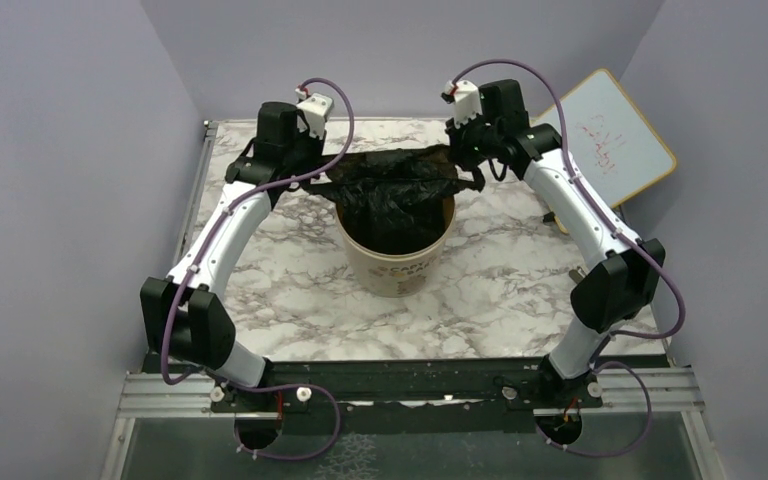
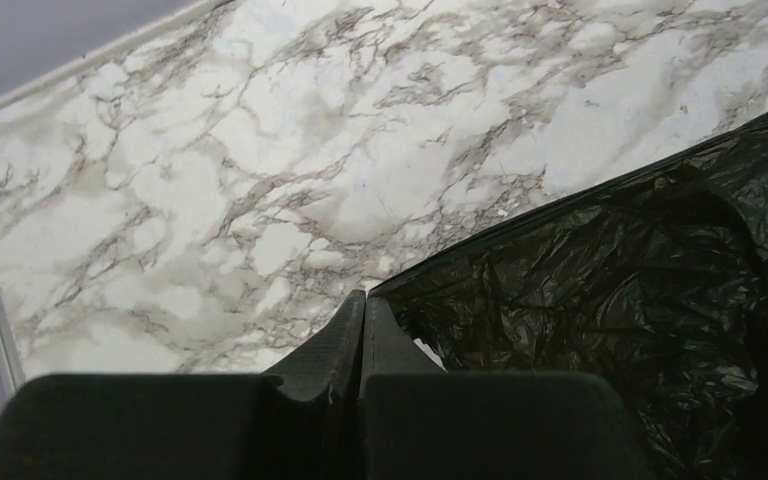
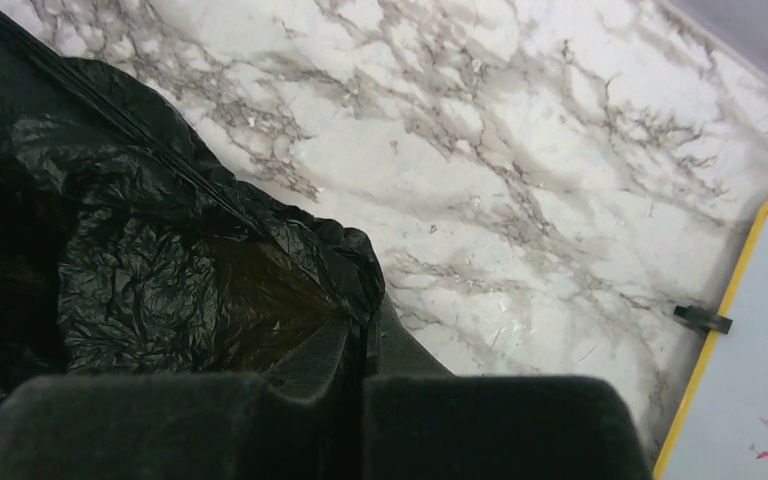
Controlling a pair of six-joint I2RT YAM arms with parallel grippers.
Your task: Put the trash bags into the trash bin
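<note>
The black glossy trash bag (image 1: pixel 400 190) hangs stretched between my two grippers, its lower part sagging into the round beige trash bin (image 1: pixel 397 265) at the table's middle. My left gripper (image 1: pixel 328 172) holds the bag's left corner. In the left wrist view the left gripper (image 2: pixel 364 295) is shut, and the bag's (image 2: pixel 610 270) taut edge runs from its tips to the right. My right gripper (image 1: pixel 463 158) holds the right corner. In the right wrist view the right gripper (image 3: pixel 368 320) is shut with crinkled bag (image 3: pixel 140 260) plastic pinched between its fingers.
A whiteboard (image 1: pixel 610 135) with a yellow frame and red scribbles leans at the back right, and its edge (image 3: pixel 750 380) shows in the right wrist view beside a small dark clip (image 3: pixel 703 319). Purple walls close in the marble table (image 1: pixel 280 300) on three sides.
</note>
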